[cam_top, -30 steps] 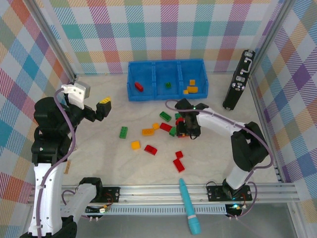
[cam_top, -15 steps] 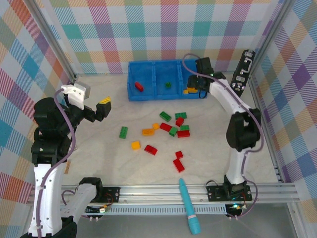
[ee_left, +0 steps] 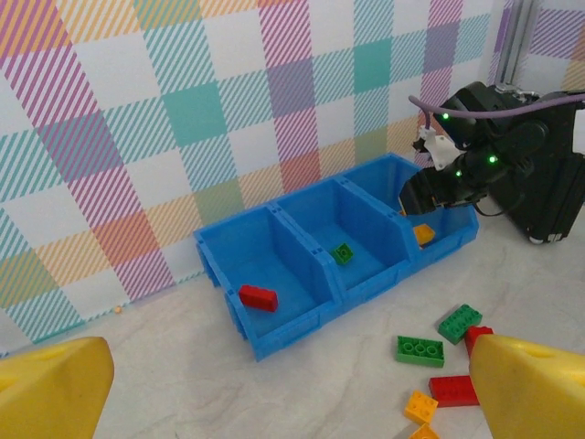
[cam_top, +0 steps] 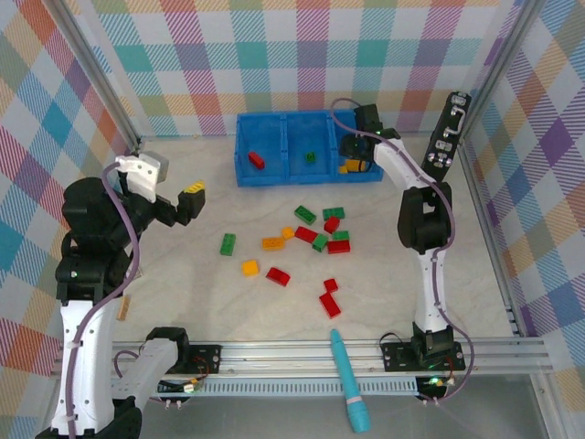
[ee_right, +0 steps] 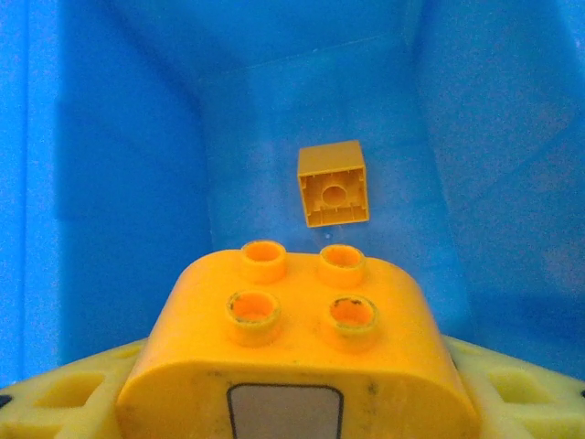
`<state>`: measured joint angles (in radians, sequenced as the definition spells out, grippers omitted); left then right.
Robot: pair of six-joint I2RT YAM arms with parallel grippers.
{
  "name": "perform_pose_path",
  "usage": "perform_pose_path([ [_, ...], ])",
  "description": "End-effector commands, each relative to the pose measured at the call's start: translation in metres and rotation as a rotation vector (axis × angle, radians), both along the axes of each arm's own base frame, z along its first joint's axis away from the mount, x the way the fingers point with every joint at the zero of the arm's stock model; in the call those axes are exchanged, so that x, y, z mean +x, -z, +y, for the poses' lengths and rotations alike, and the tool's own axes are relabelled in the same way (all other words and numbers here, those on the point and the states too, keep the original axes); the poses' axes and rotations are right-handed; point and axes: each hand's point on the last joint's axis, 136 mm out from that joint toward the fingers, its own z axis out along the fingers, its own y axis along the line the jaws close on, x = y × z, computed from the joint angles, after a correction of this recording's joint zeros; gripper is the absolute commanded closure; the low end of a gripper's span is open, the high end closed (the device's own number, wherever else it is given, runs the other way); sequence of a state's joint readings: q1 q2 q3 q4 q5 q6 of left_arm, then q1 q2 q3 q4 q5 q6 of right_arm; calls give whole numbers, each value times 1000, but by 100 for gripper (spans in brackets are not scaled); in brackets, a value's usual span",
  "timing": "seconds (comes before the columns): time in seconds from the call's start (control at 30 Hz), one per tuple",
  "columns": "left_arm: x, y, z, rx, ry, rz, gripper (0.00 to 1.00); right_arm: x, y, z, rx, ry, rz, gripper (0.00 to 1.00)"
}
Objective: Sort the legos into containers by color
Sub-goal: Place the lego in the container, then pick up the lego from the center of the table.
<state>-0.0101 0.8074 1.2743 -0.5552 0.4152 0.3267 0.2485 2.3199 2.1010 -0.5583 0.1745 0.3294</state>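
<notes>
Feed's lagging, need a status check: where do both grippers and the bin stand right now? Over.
Right gripper shut on yellow brick, over right compartment of blue bin. Left gripper open, empty, off to the left. Nothing blocking the drop.

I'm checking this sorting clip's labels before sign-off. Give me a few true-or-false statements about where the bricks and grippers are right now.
1. The red brick inside the blue bin lies in its left compartment. True.
2. The green brick inside the bin lies in the right compartment. False: it is in the middle one.
3. The right gripper holds an orange brick over the right compartment. True.
4. The left gripper grips a brick. False: its fingers stand apart with nothing between them.
</notes>
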Motion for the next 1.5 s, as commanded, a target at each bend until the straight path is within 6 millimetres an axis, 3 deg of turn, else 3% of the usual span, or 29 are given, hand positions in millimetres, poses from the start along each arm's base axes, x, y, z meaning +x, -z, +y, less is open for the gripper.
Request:
perform_pose_path([
  [0.0, -13, -16, -3, 0, 31, -46, 0, 1, -21, 10, 99, -13, -48, 30],
  [0.13, -15, -20, -6, -4, 49, -46, 0, -5, -29, 11, 111, -17, -53, 19],
  [0.27, -18, -21, -7, -5, 53, -45, 0, -10, -40, 11, 102, -32, -55, 16],
  [0.47, -29, -23, -14, -2, 103, -74, 0, -50, -61, 21, 92, -152, -84, 15],
  [0.67, -33, -24, -14, -2, 102, -83, 0, -132, -24, 26, 47, -231, 60, 9],
  [0.8, -36, -23, -18, -5, 129, -84, 0, -193, 6, 38, 44, -269, 160, 9],
  [0.9, -42, -22, -27, -1, 190, -92, 0, -226, 21, 50, 83, -313, 207, 9],
  [1.1, -43, -20, -28, 3, 202, -90, 0, -261, 40, 61, 40, -381, 284, 8],
  [1.47, -45, -20, -29, 10, 210, -92, 0, -292, 70, 57, -13, -380, 371, 9],
])
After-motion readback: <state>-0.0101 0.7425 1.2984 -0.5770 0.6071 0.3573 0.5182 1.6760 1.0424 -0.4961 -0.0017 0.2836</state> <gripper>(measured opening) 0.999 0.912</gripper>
